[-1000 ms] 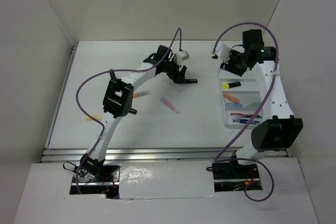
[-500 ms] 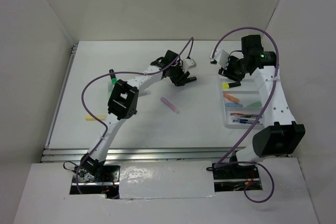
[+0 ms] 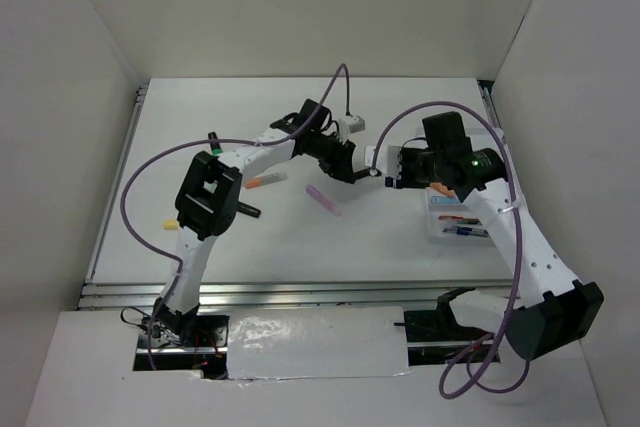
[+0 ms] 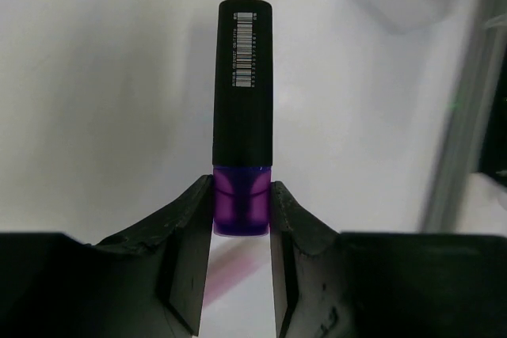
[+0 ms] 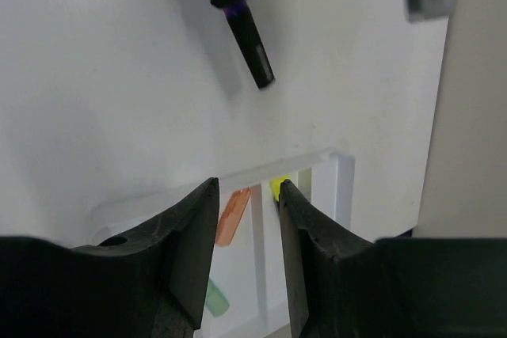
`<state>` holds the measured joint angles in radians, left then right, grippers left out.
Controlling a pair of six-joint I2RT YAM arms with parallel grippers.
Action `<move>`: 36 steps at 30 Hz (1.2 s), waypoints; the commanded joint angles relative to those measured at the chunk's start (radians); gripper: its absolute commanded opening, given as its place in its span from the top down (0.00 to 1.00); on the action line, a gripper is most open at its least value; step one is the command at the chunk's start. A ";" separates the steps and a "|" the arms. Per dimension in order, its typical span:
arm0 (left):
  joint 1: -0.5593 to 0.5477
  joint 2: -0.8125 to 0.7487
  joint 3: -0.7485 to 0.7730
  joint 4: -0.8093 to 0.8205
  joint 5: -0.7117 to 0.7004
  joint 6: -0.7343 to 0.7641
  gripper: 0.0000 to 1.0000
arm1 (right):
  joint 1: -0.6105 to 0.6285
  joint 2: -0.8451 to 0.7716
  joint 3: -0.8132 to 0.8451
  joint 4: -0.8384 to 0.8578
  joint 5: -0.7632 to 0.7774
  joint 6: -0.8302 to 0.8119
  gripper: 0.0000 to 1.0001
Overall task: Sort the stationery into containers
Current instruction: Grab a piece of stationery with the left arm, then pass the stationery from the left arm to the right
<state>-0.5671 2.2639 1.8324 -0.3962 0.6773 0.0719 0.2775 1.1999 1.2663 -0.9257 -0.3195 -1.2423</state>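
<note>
A stubby black highlighter with a purple cap [image 4: 242, 108] is clamped by its cap in my left gripper [image 4: 242, 215], held above the table. In the top view the left gripper [image 3: 356, 171] hangs over mid-table, just left of my right gripper [image 3: 400, 171]. The right gripper [image 5: 247, 195] is open and empty above the table just left of the white tray [image 5: 158, 199]. From there the highlighter [image 5: 250, 41] shows ahead. The tray [image 3: 432, 233] holds an orange marker [image 5: 232, 216], a yellow one [image 5: 278, 187] and a green one [image 5: 216, 298].
On the table lie a pastel purple marker [image 3: 323, 199], an orange marker [image 3: 265, 182], a green-capped black highlighter [image 3: 213, 139] and a yellow marker [image 3: 172, 224]. The right arm covers much of the tray. White walls enclose the table.
My left gripper closed on the highlighter and carried it off the table toward the near side. The right gripper swung left from the tray's far end to meet it.
</note>
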 commanded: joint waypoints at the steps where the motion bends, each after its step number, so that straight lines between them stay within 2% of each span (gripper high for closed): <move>1: 0.001 -0.136 -0.025 0.121 0.221 -0.225 0.85 | 0.090 -0.048 -0.063 0.128 -0.001 -0.032 0.56; 5: -0.004 -0.165 -0.045 0.142 0.291 -0.326 0.89 | 0.176 -0.036 -0.114 0.142 0.052 -0.052 0.55; 9: -0.020 -0.190 -0.048 0.131 0.340 -0.346 0.90 | 0.227 0.023 -0.078 0.102 0.077 -0.049 0.53; 25: -0.030 -0.242 -0.114 0.279 0.452 -0.490 0.91 | 0.249 0.122 -0.036 0.096 0.134 -0.091 0.55; 28: -0.030 -0.253 -0.131 0.335 0.475 -0.535 0.91 | 0.252 0.125 -0.048 0.102 0.145 -0.101 0.57; 31: -0.030 -0.262 -0.147 0.362 0.488 -0.557 0.90 | 0.249 0.125 -0.059 0.120 0.152 -0.105 0.71; 32: -0.030 -0.268 -0.153 0.365 0.490 -0.558 0.89 | 0.244 0.125 -0.058 0.120 0.145 -0.105 0.81; 33: -0.030 -0.270 -0.156 0.365 0.487 -0.558 0.87 | 0.238 0.124 -0.051 0.120 0.142 -0.103 0.84; 34: -0.030 -0.273 -0.159 0.359 0.481 -0.554 0.73 | 0.226 0.124 -0.048 0.113 0.139 -0.106 0.90; 35: -0.025 -0.274 -0.160 0.350 0.454 -0.548 0.64 | 0.215 0.122 -0.041 0.104 0.143 -0.109 0.92; 36: -0.022 -0.279 -0.162 0.341 0.435 -0.526 0.45 | 0.201 0.121 -0.042 0.091 0.149 -0.124 0.93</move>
<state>-0.5919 2.0686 1.6684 -0.1078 1.0897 -0.4538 0.5098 1.3193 1.1950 -0.8230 -0.1806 -1.3529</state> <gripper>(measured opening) 0.510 0.276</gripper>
